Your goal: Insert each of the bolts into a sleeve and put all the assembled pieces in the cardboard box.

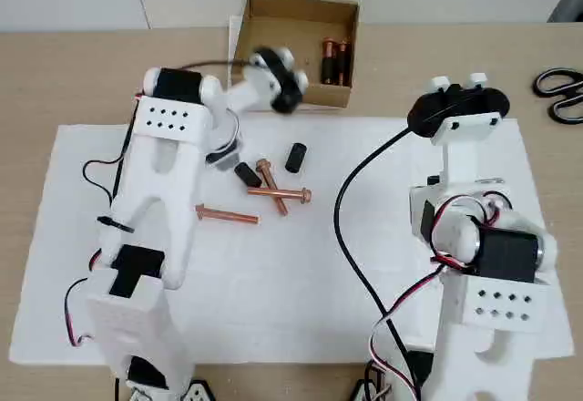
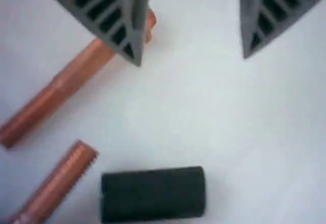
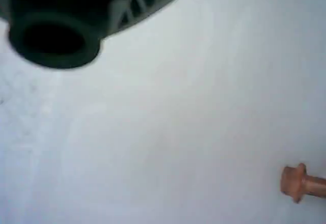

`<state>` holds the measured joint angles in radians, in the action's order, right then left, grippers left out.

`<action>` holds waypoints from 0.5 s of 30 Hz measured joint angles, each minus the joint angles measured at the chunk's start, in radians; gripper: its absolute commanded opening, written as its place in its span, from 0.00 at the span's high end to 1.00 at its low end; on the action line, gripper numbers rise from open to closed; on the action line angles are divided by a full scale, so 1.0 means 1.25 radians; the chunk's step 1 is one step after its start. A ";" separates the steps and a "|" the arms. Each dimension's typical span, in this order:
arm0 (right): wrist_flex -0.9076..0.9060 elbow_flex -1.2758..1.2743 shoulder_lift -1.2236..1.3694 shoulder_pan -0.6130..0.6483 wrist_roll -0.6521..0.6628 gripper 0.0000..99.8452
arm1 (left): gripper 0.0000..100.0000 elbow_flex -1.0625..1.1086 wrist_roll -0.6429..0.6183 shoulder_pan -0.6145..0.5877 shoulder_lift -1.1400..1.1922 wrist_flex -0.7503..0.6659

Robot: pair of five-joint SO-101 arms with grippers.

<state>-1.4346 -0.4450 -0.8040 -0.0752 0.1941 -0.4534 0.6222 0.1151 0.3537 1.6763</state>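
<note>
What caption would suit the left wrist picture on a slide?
Open pincer poised over two copper bolts and a black sleeve on white paper.

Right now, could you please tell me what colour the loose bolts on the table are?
The bolts are copper-coloured, clearest in the left wrist view.

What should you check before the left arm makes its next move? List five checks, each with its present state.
1. Left tool open: ok.
2. Bolt centred between its fingers: not ok, it lies under one finger.
3. Right tool holding a sleeve: ok.
4. Cardboard box has room left: ok.
5. Held sleeve lined up for insertion: cannot tell.
</note>
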 measured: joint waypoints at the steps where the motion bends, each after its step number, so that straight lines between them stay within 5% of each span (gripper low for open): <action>1: 0.000 0.000 0.000 0.000 0.000 1.00 | 0.87 -0.010 -0.102 0.000 0.000 0.005; 7: 0.000 0.000 0.000 0.000 0.000 1.00 | 0.87 0.038 -0.678 0.025 -0.001 0.043; 15: 0.000 0.000 0.000 0.000 0.000 1.00 | 0.87 0.226 -1.097 0.039 0.000 0.045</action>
<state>-1.4346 -0.4450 -0.8040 -0.0752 0.1941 -0.1711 -0.7495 0.1642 0.3537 1.7331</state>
